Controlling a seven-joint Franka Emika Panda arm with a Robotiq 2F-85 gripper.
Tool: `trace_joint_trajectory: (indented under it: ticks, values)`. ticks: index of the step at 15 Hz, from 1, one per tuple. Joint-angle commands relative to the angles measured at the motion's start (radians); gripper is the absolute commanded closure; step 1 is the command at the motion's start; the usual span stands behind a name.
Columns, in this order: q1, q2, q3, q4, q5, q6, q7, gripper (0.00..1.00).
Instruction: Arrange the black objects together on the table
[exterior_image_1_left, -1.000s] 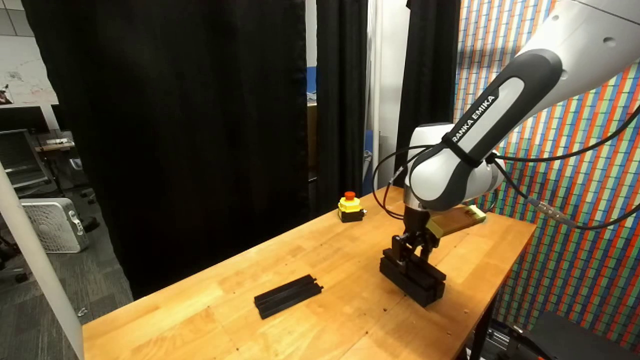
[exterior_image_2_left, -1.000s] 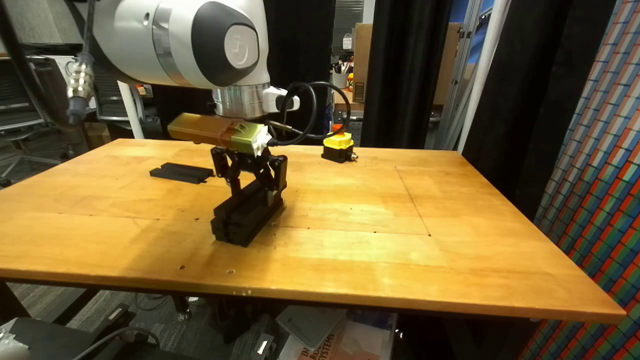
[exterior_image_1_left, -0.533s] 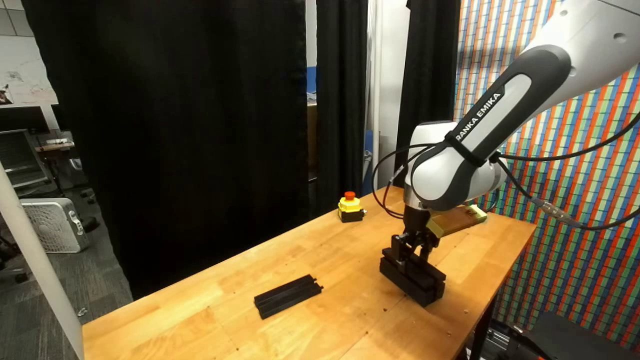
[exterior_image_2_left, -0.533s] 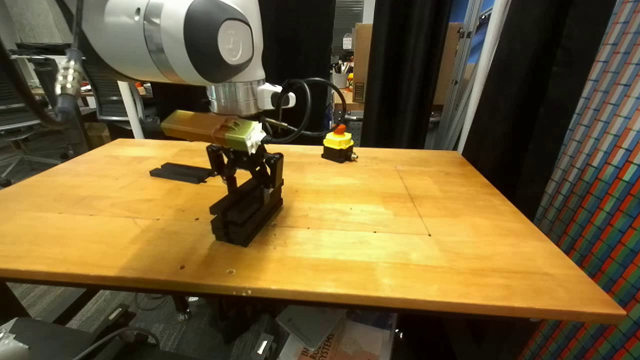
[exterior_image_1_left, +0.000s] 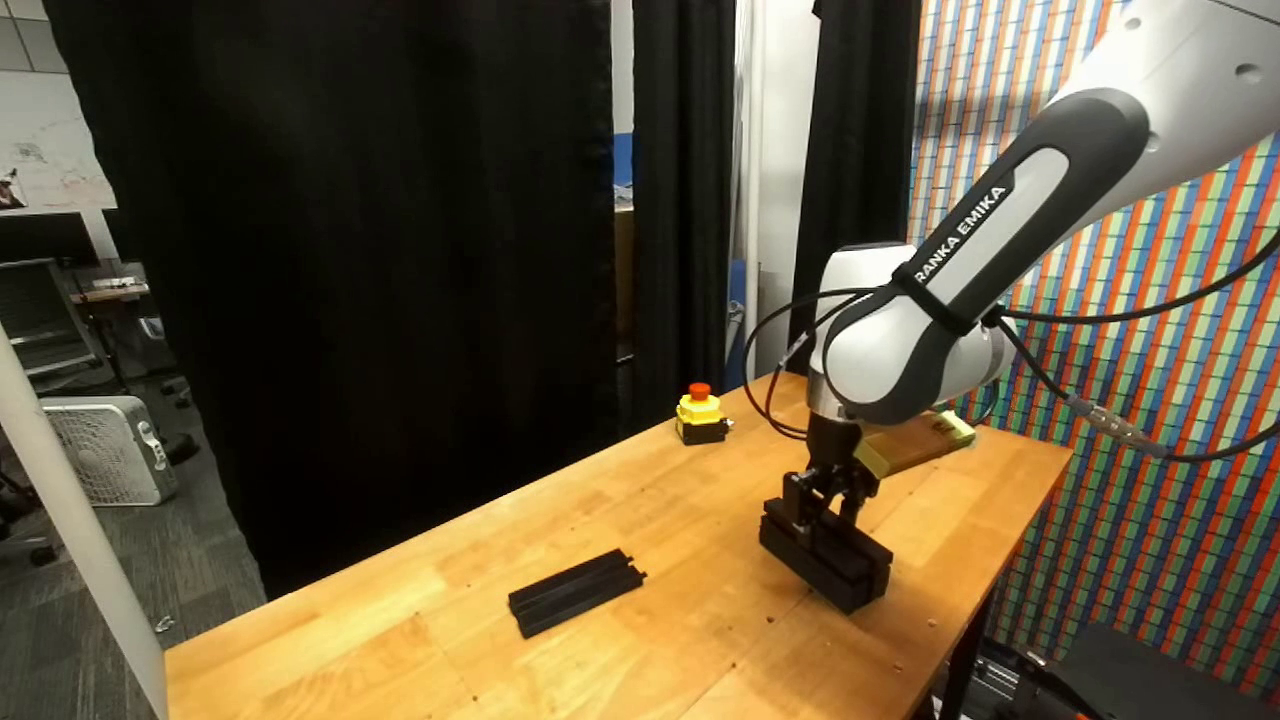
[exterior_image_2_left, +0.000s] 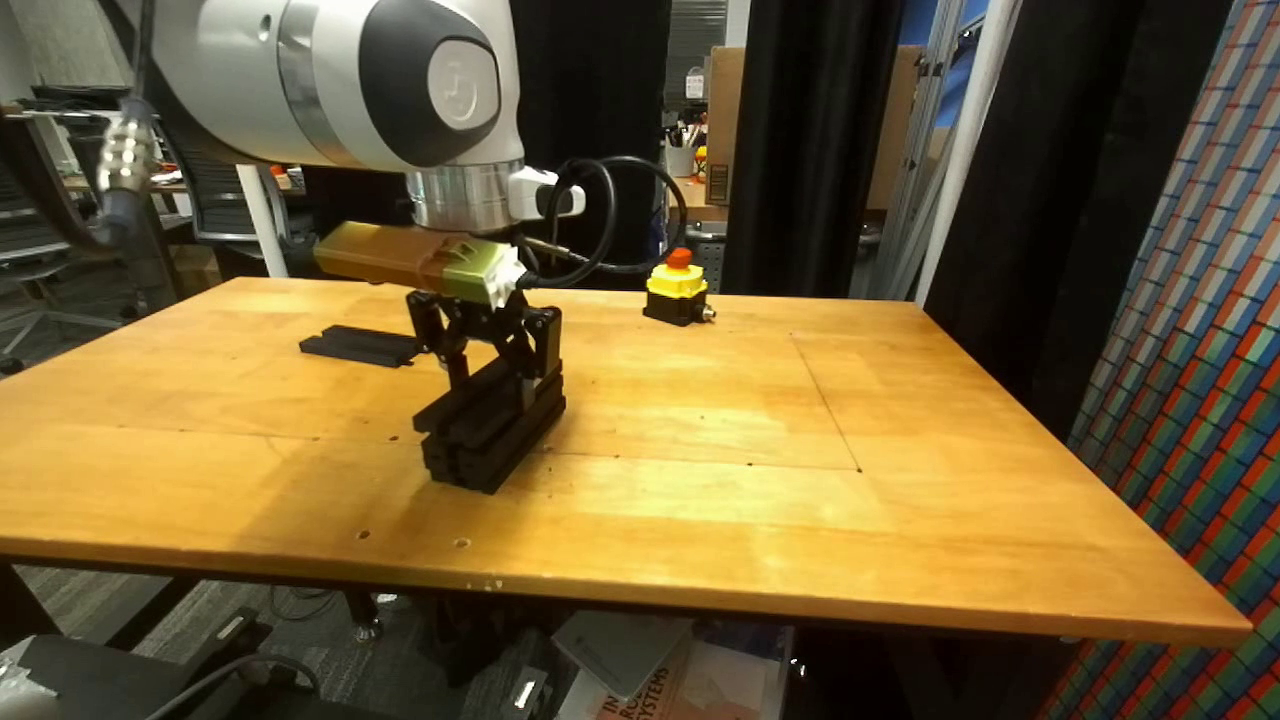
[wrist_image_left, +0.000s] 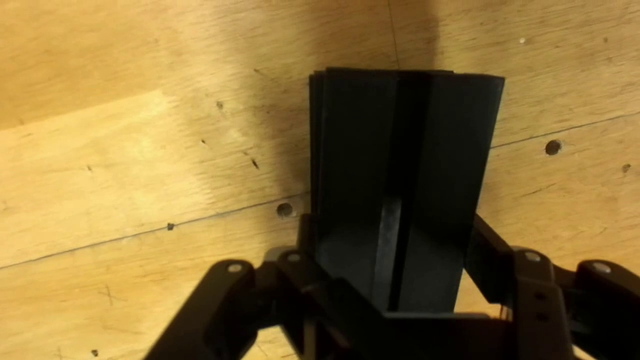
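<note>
Several matte black bars are stacked on the light-brown wooden table (exterior_image_2_left: 800, 530). The lower bars (exterior_image_2_left: 510, 455) rest on the tabletop, and the upper layer (exterior_image_2_left: 452, 408) sticks out slightly past their near end. My gripper (exterior_image_2_left: 493, 392) points straight down with a finger on each long side of the upper layer, touching it. In the wrist view the upper black layer (wrist_image_left: 357, 150) shows a groove down its middle, between my fingers (wrist_image_left: 392, 235). Another flat black piece (exterior_image_1_left: 575, 592) lies apart; it also shows in an exterior view (exterior_image_2_left: 355, 345). Whether it is one grooved bar or two is unclear.
A yellow-and-red button (exterior_image_1_left: 702, 415) on a black base stands near the far table edge, also seen in an exterior view (exterior_image_2_left: 677, 285). A gold-brown box (exterior_image_2_left: 400, 255) and looped cables (exterior_image_2_left: 605, 230) are on the wrist. A black curtain (exterior_image_1_left: 380, 300) hangs beside the table.
In an exterior view the gripper and arm have shifted slightly left, and the upper black layer has slid with them over the lower bars. The separate black piece has not moved.
</note>
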Motion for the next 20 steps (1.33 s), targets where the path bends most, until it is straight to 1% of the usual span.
trace_joint_trajectory:
  ticks: [1, 12, 20]
  values:
    - [0.008, -0.019, 0.005, -0.013, 0.033, 0.012, -0.004, 0.54]
    - [0.01, 0.004, 0.003, 0.001, 0.053, 0.011, -0.014, 0.54]
    - [0.009, 0.013, 0.008, 0.007, 0.031, 0.017, -0.008, 0.54]
